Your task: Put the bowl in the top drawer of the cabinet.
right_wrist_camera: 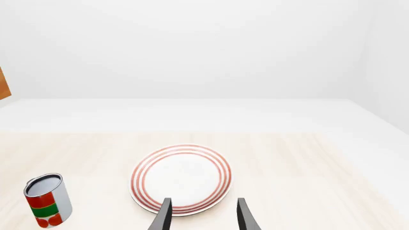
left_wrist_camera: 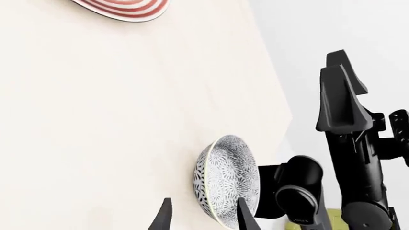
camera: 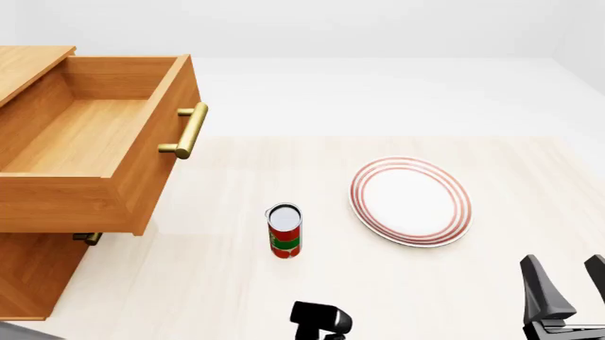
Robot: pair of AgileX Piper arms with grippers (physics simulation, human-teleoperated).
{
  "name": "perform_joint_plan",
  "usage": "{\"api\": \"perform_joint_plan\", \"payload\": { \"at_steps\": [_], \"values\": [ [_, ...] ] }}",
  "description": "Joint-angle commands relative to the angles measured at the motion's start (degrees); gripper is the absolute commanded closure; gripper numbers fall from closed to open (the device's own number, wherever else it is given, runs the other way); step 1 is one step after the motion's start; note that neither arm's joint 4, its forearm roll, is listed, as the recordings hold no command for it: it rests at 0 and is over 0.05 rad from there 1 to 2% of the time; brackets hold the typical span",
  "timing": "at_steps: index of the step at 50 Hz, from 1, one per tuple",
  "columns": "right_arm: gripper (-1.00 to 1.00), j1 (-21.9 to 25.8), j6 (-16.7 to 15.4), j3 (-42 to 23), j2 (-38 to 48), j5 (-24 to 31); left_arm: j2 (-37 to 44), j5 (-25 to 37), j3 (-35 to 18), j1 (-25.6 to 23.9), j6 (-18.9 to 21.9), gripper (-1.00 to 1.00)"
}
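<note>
Desk: pale wood surface carrying all the objects; its far edge meets a plain white background.

Cabinet: light-brown wood, standing at the desk's left side in the front view. Its top drawer is pulled well out, open upward, with a brass bar handle on the front panel. Under it, the small brass handle of a lower drawer just shows.

Plate: flat, white with red rings, lying on the desk right of centre. It also shows in the right wrist view, just beyond the fingertips, and at the edge of the left wrist view.

Bowl: round, deep, white with a dense dark speckle pattern. It shows only in the left wrist view, resting on the desk near the desk's edge, just beyond the left gripper's fingertips. It is outside the drawer and out of the front view.

Can: upright, silver top, red and green label, between the cabinet and the plate, apart from both.

Right gripper: jaws apart, holding nothing, above the desk near the plate. In the front view its fingers show at the lower right corner.

Left gripper: jaws apart, holding nothing, one fingertip overlapping the bowl's rim in the wrist view; contact cannot be told.
</note>
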Motion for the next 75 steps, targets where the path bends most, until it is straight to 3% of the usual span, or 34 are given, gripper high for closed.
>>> {"api": "perform_joint_plan", "payload": {
  "at_steps": [1,75],
  "values": [
    [-1.0,0.0,0.01,0.0,0.01,0.0,2.12,-0.37,-1.24,-0.88,-0.43,-1.0],
    [-1.0,0.02,0.0,0.0,0.0,0.0,14.76,-4.19,-7.83,-4.26,-3.5,-1.0]
  ]
}}
